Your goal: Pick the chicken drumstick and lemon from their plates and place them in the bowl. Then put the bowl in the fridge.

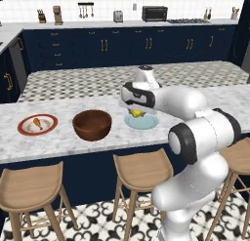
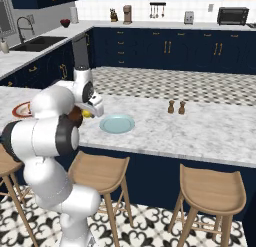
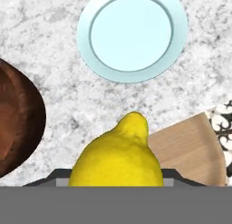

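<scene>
From the left base view, our end effector [image 1: 136,111] hangs above the pale blue plate [image 1: 142,122], the wooden bowl [image 1: 92,124] off to its side on the desk [image 1: 68,142]. Right base view — the lemon [image 2: 87,113] rides clamped between half-spread fingers. Hand view: plate bare — next, we judge, carry it over the bowl and release.
</scene>
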Available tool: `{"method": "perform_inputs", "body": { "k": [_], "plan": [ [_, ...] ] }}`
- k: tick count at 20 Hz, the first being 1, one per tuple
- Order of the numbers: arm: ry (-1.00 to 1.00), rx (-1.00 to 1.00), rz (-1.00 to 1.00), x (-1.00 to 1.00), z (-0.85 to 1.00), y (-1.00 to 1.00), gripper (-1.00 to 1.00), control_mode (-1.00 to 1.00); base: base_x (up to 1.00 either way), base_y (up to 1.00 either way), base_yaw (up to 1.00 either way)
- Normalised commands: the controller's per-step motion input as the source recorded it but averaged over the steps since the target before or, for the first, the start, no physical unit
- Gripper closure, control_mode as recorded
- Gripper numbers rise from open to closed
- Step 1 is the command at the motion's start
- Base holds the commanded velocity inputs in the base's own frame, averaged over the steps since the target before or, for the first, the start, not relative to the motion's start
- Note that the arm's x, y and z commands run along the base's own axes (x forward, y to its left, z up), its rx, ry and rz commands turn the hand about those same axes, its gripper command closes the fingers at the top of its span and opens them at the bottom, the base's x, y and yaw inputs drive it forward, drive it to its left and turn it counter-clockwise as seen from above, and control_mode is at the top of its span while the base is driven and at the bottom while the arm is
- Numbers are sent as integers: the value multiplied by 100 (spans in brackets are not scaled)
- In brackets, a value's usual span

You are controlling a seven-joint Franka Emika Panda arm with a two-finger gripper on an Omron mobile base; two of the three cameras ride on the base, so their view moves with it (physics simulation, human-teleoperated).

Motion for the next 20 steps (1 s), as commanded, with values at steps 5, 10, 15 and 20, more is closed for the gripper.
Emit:
{"method": "perform_inputs", "body": {
  "k": [5,10,15,20],
  "plan": [
    [12,1,3,-11,35,85,100,-100,0,0,0],
    [0,-2,0,18,-5,93,100,-100,0,0,0],
    [4,-2,0,60,-35,74,100,-100,0,0,0],
    [5,0,0,63,-49,50,100,-100,0,0,0]
  ]
}}
